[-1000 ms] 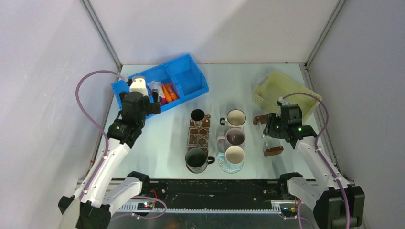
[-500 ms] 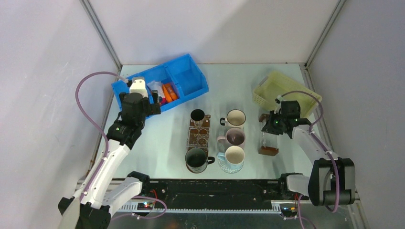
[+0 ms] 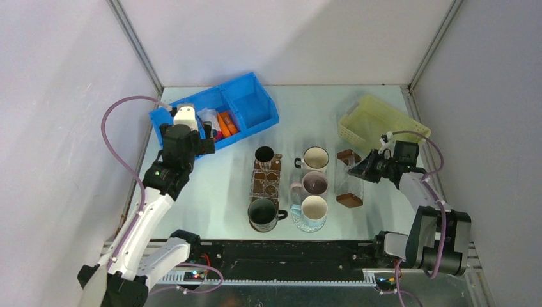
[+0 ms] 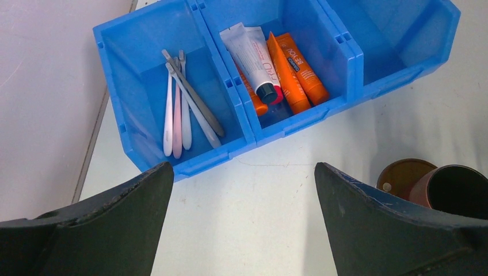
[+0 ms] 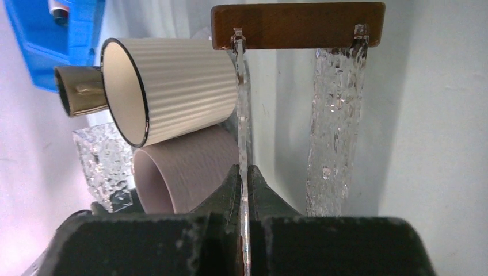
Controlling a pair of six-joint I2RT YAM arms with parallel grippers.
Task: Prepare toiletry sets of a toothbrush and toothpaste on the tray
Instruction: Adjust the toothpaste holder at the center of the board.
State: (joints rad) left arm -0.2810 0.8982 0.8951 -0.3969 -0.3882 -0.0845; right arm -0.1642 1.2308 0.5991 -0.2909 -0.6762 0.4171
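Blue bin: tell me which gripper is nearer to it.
Left. The left gripper hovers open just short of the blue bin; the right gripper is across the table, shut on the clear box beside the mugs.

Blue bin [image 4: 397, 40]; orange toothpaste [image 4: 296, 69], one white; grey, pink toothbrush [image 4: 195, 103]; brown-ended clear box [image 5: 335, 115].
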